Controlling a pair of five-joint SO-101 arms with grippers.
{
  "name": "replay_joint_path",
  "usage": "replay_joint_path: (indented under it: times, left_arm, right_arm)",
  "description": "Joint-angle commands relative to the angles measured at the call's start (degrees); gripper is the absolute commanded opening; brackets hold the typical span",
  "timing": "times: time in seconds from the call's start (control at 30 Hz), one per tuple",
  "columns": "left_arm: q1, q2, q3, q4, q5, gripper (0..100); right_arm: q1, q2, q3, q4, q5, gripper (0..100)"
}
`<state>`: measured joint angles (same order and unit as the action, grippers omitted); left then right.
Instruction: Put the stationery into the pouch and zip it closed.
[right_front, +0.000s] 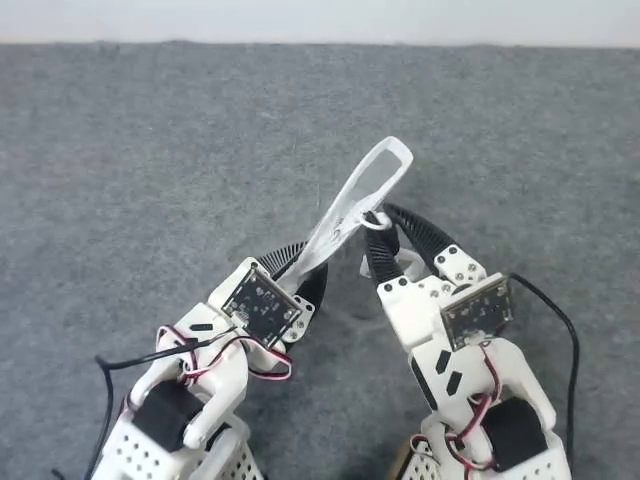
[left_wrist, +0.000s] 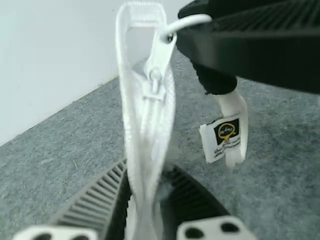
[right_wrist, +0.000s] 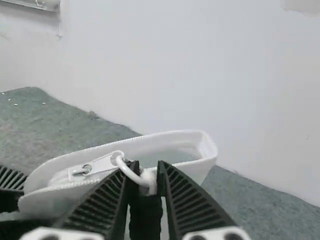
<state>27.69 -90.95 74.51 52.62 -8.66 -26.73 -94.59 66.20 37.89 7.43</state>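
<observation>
High view: left fingers (right_front: 289, 257) tight on pouch (right_front: 341, 214), right fingers (right_front: 381, 256) tight on zipper ring (right_front: 375, 221).

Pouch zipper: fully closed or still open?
Partly open. Beyond the slider, the far end of the pouch gapes in a loop. The right gripper is clamped on the pull ring.

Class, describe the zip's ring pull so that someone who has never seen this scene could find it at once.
Over the grey table, two arms hold up a white pouch. Along its zip, by the right gripper, a small white ring hangs from the slider tab. Unlike the flat tab, it is a thin round loop, pinched between that gripper's black fingers.
</observation>
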Motion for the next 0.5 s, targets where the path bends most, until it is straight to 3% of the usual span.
replay_joint_path:
  times: [0.0, 0.47]
  left_arm:
    - [-0.4, -0.4, -1.4, 0.7, -0.4, 1]
    - [-0.4, -0.4, -1.4, 0.7, -0.4, 1]
  right_arm:
    - [4.3, 0.5, -2.9, -3.5, -0.8, 0.7]
    - [7.2, 0.5, -2.6, -5.6, -0.4, 0.7]
